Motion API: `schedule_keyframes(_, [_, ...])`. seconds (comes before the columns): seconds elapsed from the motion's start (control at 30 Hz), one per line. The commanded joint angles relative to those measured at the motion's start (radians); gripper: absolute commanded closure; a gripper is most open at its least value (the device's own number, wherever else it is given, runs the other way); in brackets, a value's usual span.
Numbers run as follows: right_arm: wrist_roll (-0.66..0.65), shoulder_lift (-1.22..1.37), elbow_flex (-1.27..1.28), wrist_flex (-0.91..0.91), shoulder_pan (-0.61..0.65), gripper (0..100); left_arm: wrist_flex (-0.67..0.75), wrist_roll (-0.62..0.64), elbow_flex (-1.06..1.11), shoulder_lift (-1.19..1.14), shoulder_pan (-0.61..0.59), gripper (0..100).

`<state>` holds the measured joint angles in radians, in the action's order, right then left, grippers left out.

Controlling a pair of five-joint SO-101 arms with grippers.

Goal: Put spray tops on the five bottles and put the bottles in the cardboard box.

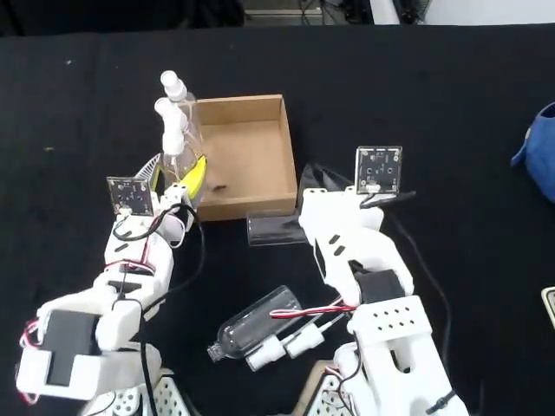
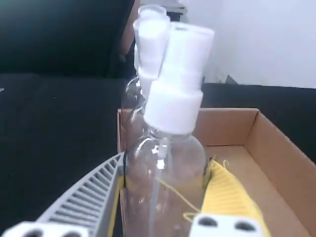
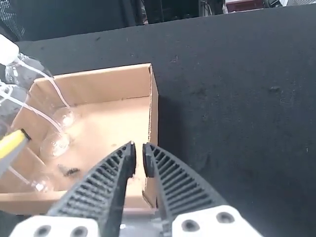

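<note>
Three capped bottles stand upright at the cardboard box's (image 1: 283, 147) left wall: the left gripper (image 1: 180, 173) is clamped on the nearest bottle (image 1: 178, 143), with the other two (image 1: 177, 88) just behind it. The right gripper (image 3: 138, 148), fingers almost together on nothing, hovers over the box's near right corner. An uncapped bottle (image 1: 256, 325) lies on the black surface (image 1: 434, 113) beside two spray tops (image 1: 282, 345)

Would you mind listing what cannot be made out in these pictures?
Lying bottle by the cardboard box, high view: the right arm covers one end, hiding whether it is capped.
Held bottle in the left tool, left wrist view: base cut off by the picture edge.
Dark speck in the cardboard box, high view: too small to identify.
Blue thing, high view: cut off by the edge.
</note>
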<state>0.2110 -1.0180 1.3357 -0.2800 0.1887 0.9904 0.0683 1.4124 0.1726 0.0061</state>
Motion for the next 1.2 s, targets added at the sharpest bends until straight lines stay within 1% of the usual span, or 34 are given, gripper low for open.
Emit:
schedule_keyframes(0.0, [0.002, -0.015, -0.018, 0.051, 0.014, 98.3, 0.029, 0.003, -0.05, -0.011, -0.001, 97])
schedule_keyframes(0.77, [0.002, -0.016, 0.007, 0.051, 0.011, 98.3, 0.021, 0.005, -0.061, -0.02, 0.001, 97])
schedule_keyframes(1.07, [0.002, -0.016, 0.007, 0.051, 0.011, 98.3, 0.02, 0.003, -0.031, -0.021, -0.001, 97])
schedule_keyframes(1.17, [-0.021, -0.016, 0.007, 0.051, 0.011, 98.3, 0.02, 0.003, -0.035, -0.021, -0.007, 97])
